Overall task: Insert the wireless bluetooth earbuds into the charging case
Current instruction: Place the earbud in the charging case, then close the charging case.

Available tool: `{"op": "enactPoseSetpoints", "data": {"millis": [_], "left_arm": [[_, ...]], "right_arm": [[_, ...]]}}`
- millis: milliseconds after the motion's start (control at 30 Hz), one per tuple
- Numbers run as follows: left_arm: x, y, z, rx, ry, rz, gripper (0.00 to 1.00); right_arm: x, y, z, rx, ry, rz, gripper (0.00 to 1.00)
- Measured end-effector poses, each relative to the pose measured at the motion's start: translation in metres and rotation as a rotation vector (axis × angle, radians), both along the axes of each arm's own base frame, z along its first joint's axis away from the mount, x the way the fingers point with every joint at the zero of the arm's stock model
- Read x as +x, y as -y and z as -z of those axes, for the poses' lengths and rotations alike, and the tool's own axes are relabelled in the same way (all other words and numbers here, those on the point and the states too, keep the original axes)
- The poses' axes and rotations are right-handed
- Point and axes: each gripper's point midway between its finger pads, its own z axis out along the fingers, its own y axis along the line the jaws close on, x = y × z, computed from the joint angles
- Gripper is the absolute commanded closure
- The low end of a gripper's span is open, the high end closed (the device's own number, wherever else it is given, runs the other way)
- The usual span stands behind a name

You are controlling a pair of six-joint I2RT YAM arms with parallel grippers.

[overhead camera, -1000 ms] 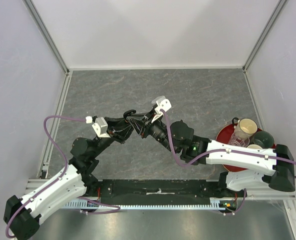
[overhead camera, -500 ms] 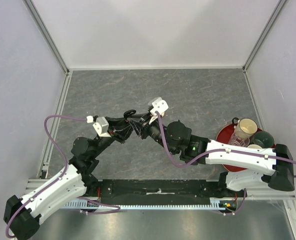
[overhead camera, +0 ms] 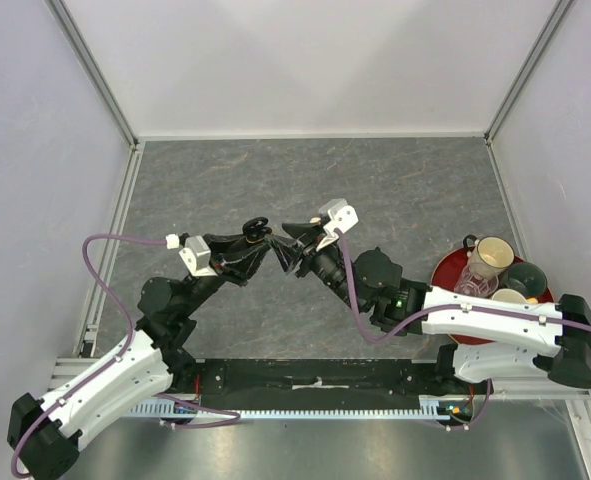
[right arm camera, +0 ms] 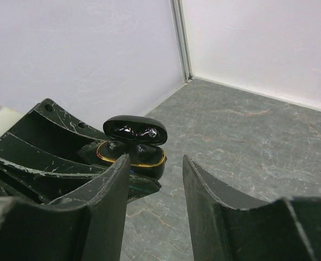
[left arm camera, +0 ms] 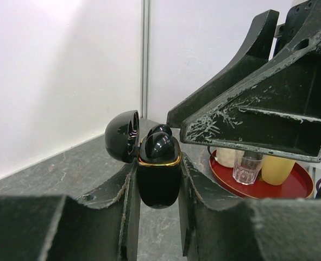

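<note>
The charging case (left arm camera: 159,182) is glossy black with a gold rim, and its lid (left arm camera: 122,136) is swung open to the left. My left gripper (left arm camera: 157,166) is shut on the case's body, holding it upright above the table. Two black earbuds (left arm camera: 161,144) sit in its wells. From the right wrist the same case (right arm camera: 133,159) shows just ahead and left of my right gripper (right arm camera: 156,163), which is open with nothing between its fingers. Seen from above, the left gripper (overhead camera: 260,243) and right gripper (overhead camera: 291,250) meet tip to tip at mid-table.
A red tray (overhead camera: 443,276) at the right edge carries a cream mug (overhead camera: 490,255), a green cup (overhead camera: 523,278) and a clear glass (overhead camera: 472,282). White walls enclose the grey stone-patterned table (overhead camera: 375,190) on three sides.
The right gripper's jaws have parted and it has drawn back slightly to the right from the case. The left gripper keeps holding the case, shifted a little.
</note>
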Motion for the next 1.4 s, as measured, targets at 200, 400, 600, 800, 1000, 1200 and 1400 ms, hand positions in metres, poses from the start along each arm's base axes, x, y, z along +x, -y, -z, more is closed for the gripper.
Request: {"op": "enactPoseSetpoints", "data": {"millis": [200, 400, 600, 800, 1000, 1200, 1400], "left_arm": [[-0.001, -0.001, -0.003, -0.007, 0.009, 0.001, 0.98], [-0.004, -0.003, -0.008, -0.020, 0.024, 0.000, 0.98], [-0.005, -0.004, -0.010, -0.024, 0.029, 0.000, 0.98], [-0.004, -0.004, -0.010, -0.024, 0.029, 0.000, 0.98], [-0.006, -0.005, -0.012, -0.029, 0.035, 0.000, 0.98], [-0.007, -0.005, -0.015, -0.033, 0.042, 0.004, 0.98], [-0.011, -0.003, -0.018, -0.028, 0.052, 0.024, 0.98]], "right_arm": [[-0.001, 0.007, -0.008, 0.040, 0.016, 0.008, 0.43], [0.001, 0.019, -0.015, 0.077, 0.022, 0.042, 0.35], [0.007, 0.031, -0.013, 0.095, 0.002, 0.105, 0.23], [0.017, 0.048, -0.004, 0.107, -0.034, 0.201, 0.14], [0.024, 0.060, 0.010, 0.077, -0.089, 0.284, 0.05], [0.026, 0.060, 0.001, 0.027, -0.121, 0.275, 0.02], [0.019, 0.051, -0.018, -0.003, -0.112, 0.181, 0.02]]}}
